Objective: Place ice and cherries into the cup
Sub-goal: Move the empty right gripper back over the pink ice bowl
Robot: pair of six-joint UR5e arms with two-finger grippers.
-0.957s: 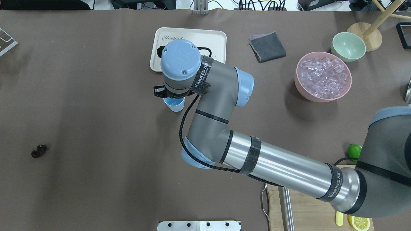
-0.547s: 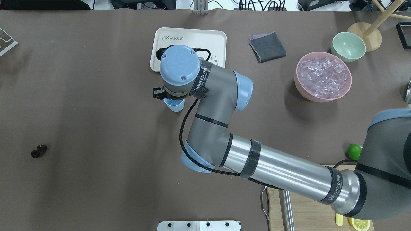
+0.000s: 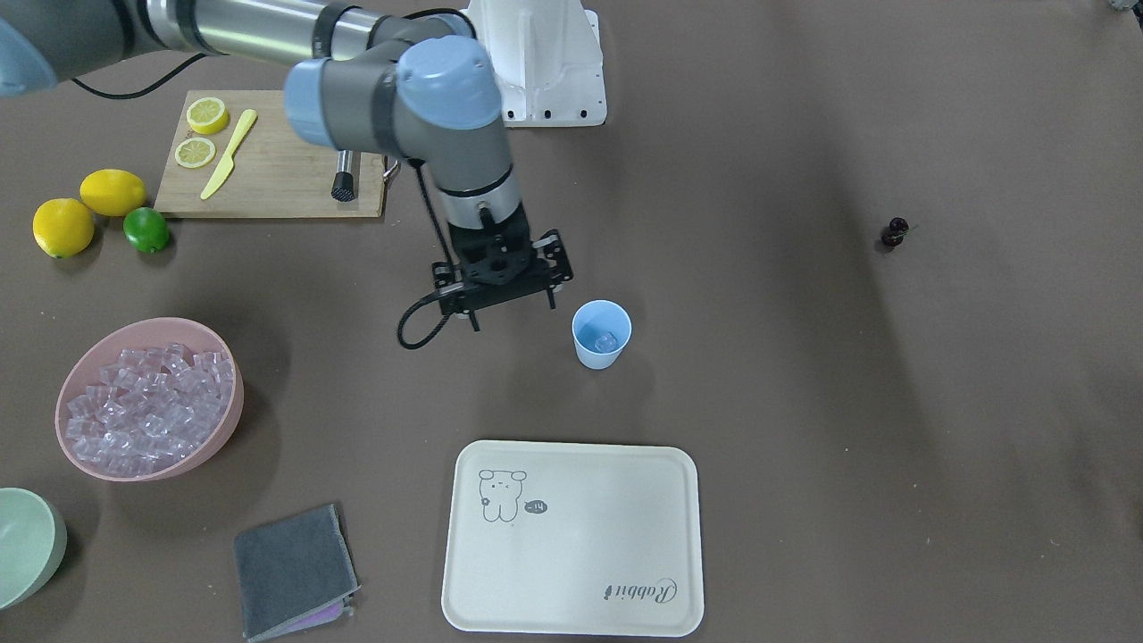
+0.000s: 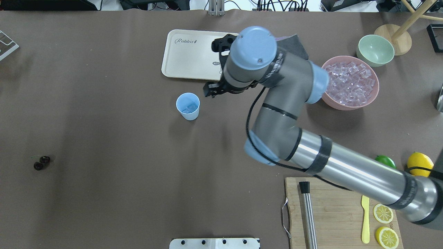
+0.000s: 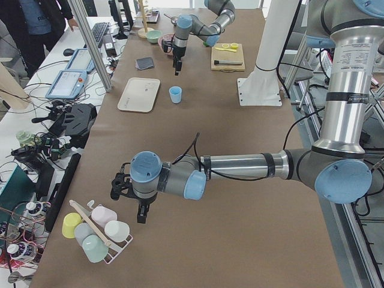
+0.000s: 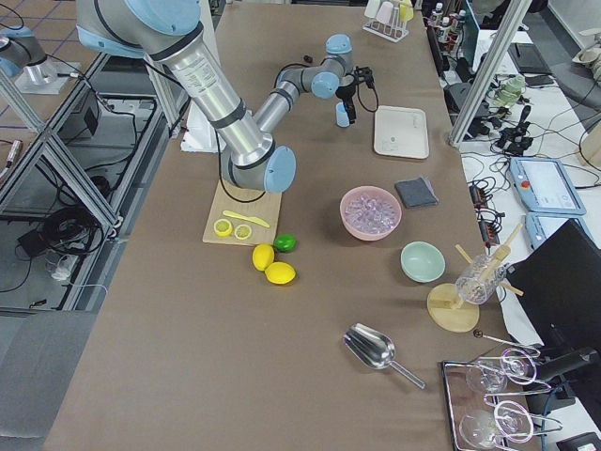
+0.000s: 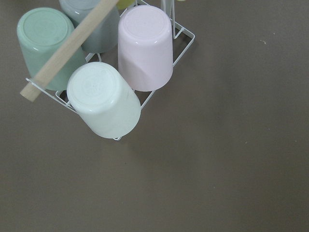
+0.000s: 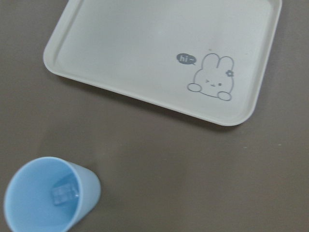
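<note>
Light-blue cup [image 3: 601, 350] upright mid-tabletop [image 3: 804, 375], one cube of ice [image 3: 606, 340] inside.
Right hand [image 3: 513, 313] hovering just beside the cup, toward the pink bowl [image 3: 223, 438], fingers spread wide with nothing between them. More ice heaped in that bowl, well apart from the cup. Cherries [image 3: 894, 232] on bare tabletop far off on the cup's other side. Left hand [image 5: 129, 201] near upturned pastel tumblers [image 7: 145, 46], seen only from the side; open or closed, cannot tell.
</note>
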